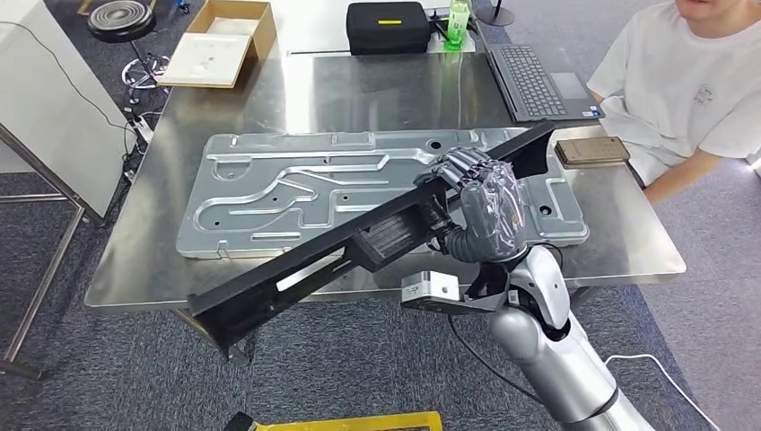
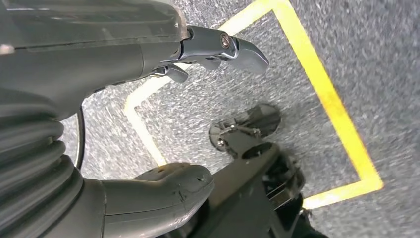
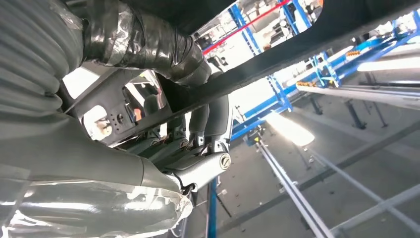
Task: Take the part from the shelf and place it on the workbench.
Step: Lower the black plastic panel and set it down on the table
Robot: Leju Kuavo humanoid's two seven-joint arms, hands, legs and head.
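A long black part (image 1: 296, 274) slants from low on the left up to the right, above the front edge of the steel workbench (image 1: 377, 90). My right hand (image 1: 485, 202) grips it right of its middle, fingers wrapped over the top. In the right wrist view the fingers (image 3: 148, 49) curl around the dark bar of the part (image 3: 307, 44). Beneath the part, a large silver stamped panel (image 1: 269, 193) lies flat on the bench. My left hand (image 2: 99, 64) hangs over grey carpet with its fingers apart and nothing in it.
A person in a white shirt (image 1: 682, 81) sits at the bench's right end, near a laptop (image 1: 538, 81) and a brown phone (image 1: 590, 150). A black case (image 1: 388, 27), a green bottle (image 1: 459, 22) and a cardboard box (image 1: 220, 40) stand at the back. Yellow floor tape (image 2: 322, 84) marks the carpet.
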